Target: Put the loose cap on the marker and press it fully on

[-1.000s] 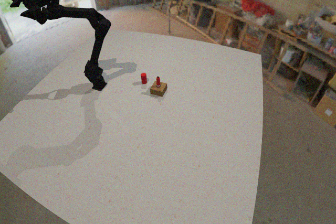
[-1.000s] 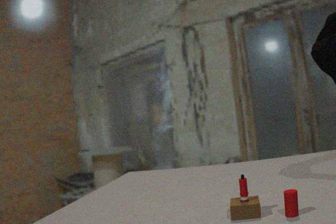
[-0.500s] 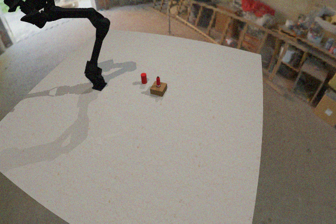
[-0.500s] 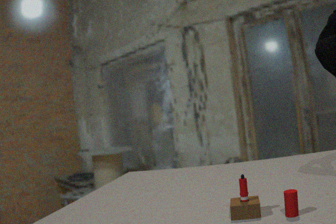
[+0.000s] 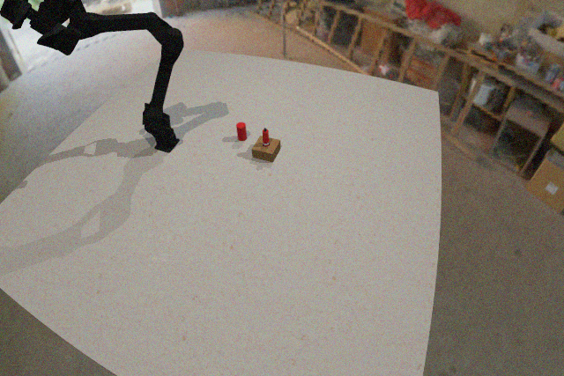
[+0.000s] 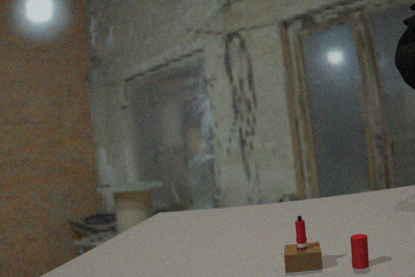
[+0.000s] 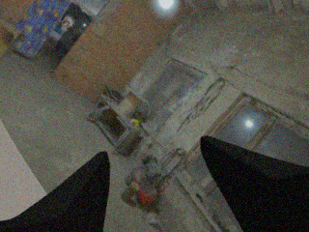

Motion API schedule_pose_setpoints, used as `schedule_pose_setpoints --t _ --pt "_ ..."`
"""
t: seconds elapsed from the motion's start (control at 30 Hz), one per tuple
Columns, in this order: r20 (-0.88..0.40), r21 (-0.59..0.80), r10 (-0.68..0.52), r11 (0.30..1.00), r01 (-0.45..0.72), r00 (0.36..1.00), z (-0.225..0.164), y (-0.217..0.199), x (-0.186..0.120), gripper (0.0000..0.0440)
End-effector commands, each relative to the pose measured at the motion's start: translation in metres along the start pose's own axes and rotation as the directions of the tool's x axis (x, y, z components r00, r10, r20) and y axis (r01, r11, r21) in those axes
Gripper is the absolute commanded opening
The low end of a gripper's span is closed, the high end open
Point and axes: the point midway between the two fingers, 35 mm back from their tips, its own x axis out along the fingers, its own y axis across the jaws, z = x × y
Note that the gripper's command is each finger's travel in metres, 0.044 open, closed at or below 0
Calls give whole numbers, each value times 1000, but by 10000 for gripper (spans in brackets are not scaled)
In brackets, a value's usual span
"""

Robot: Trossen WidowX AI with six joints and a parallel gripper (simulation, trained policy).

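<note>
Top view, left to right. End effector (image 5: 45, 21) (image 7: 154, 150) is up in the top-left of the view, past the upper-left edge of the surface (image 5: 273, 235) (image 6: 201, 240) (image 7: 16, 179) as seen. Fingers moderately wide apart, nothing between them; wrist view shows only background in the gap. Black arm (image 5: 120, 22) (image 6: 406, 56) bends back right and down to its base (image 5: 167, 146), which stands inboard of the upper-left edge.

Red cap (image 5: 241, 131) (image 6: 359, 251) stands upright on the surface, right of the base, well apart from it. Wooden holder block (image 5: 264, 153) (image 6: 303, 259) is just right of the cap, not touching, nearer the upper edge than the bottom-left corner. Red marker (image 5: 265, 136) (image 6: 301, 231) stands upright in it, black tip up and uncapped. Upper-right corner of the surface is well apart from all of these.
</note>
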Motion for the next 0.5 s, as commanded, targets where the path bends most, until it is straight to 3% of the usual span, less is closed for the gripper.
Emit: schedule_pose_setpoints --t 0.0,0.47 --pt "16 1 15 1000 -15 1000 -1 2 5 280" --pt "93 13 86 996 -88 992 -5 18 32 289"
